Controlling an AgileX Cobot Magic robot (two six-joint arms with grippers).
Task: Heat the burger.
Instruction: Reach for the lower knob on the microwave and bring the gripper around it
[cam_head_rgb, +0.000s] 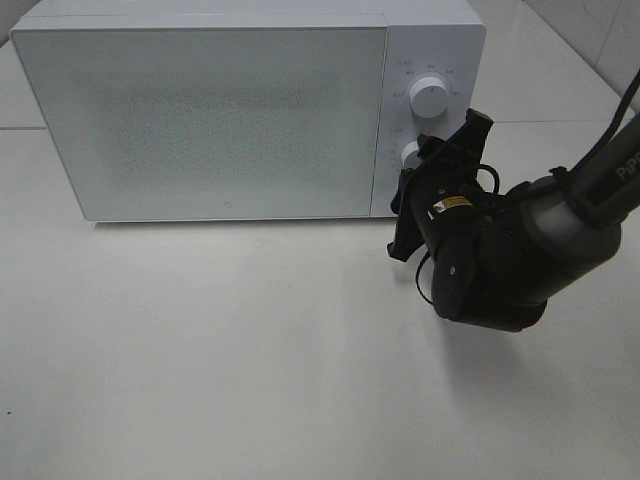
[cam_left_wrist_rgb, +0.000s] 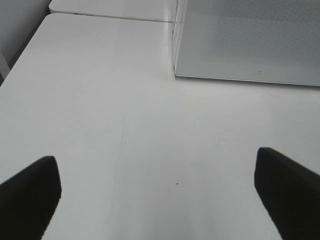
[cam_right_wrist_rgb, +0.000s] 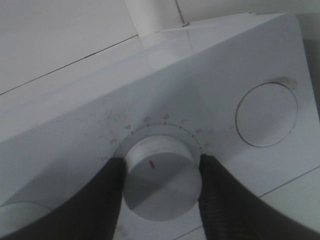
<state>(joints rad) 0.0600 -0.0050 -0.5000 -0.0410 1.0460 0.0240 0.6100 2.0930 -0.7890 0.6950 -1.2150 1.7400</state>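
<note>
The burger does not show in any view. The white box-shaped microwave oven (cam_head_rgb: 200, 110) stands at the far side of the pale counter (cam_head_rgb: 250, 350) with its frosted door shut, so the burger may sit inside, but that cannot be told. By its build I judge it light, soft and stacked in loose layers. It should be taken low and gently across the bun, or lifted on whatever carries it, never squeezed.

The right claw (cam_right_wrist_rgb: 161, 167) is closed round the lower white round plastic knob (cam_right_wrist_rgb: 157, 195) on the control panel at the oven's right, one dark finger (cam_right_wrist_rgb: 112, 175) on each side of it. The knob looks stiff, smooth and a little slippery, so the grip belongs on its rim, as it is now. A small red mark sits on the knob's face.

The left claw (cam_left_wrist_rgb: 157, 172) hangs with its jaws wide apart over bare counter, left of the oven, holding nothing.

Faint digits ring the knob, about 3 to 9. The right arm's casing (cam_head_rgb: 600, 180) shows letters beginning "Pip". A tiny mark low on the door and a yellow label on the wrist are too small to read.
</note>
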